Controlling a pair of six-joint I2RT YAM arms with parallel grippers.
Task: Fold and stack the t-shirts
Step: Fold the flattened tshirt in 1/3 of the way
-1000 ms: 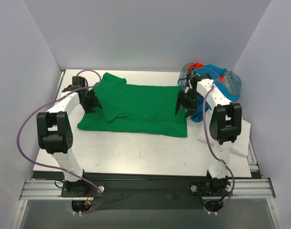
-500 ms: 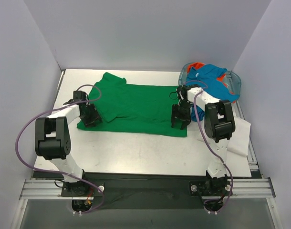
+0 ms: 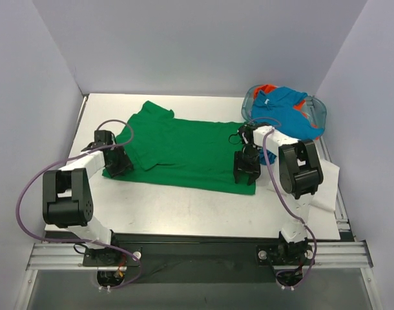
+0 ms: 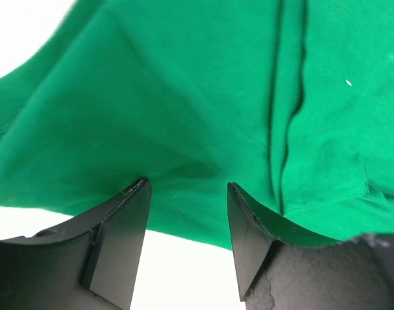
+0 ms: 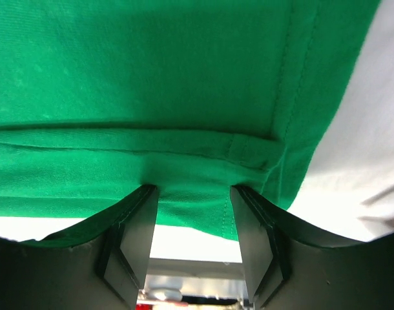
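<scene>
The bright green t-shirt (image 3: 184, 152) lies spread flat across the middle of the table. My left gripper (image 3: 116, 163) is open at the shirt's near left corner. In the left wrist view the jaws (image 4: 187, 186) stand apart over the green hem (image 4: 184, 129). My right gripper (image 3: 247, 172) is open at the near right corner, its jaws (image 5: 194, 188) straddling the green hem (image 5: 184, 168). The turquoise blue t-shirt (image 3: 284, 110) lies bunched at the back right, with a strip of the orange-red one (image 3: 267, 89) showing behind it.
The blue and orange-red shirts sit in a clear plastic bin (image 3: 318, 111) at the back right corner. A white sheet (image 3: 326, 184) lies at the table's right edge. Grey walls close in the left, back and right sides.
Both grippers have moved down and toward the near edge, from the shirt's sides to its near corners. The green shirt's near edge has shifted slightly toward me.
</scene>
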